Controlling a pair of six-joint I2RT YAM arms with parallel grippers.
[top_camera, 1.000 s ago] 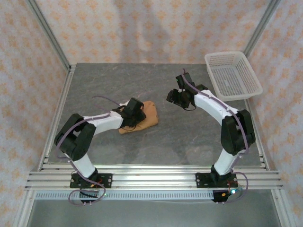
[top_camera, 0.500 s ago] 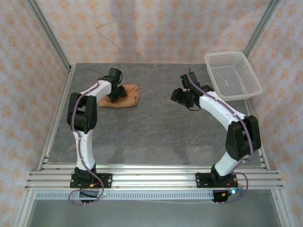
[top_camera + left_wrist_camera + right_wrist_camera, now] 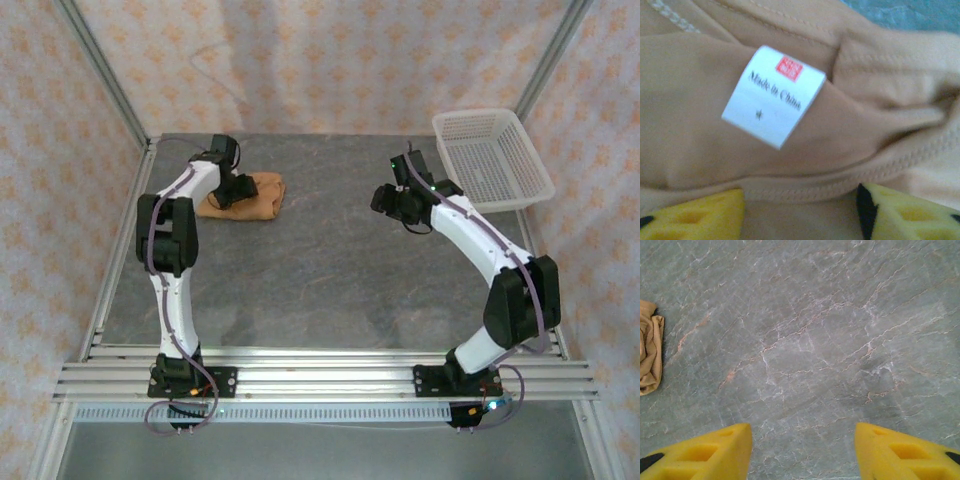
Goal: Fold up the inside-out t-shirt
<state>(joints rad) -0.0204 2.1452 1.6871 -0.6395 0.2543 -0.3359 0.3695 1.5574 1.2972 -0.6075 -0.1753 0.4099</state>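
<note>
Spread apart at left gripper, w/ cloth of inside-out t-shirt in the gap near its white label, no sure pinch. Spread too at right gripper, over bare table. Folded compactly at table's far left, long axis left-right, directly under L fingers, well apart off R's left; nearer by far: L.
</note>
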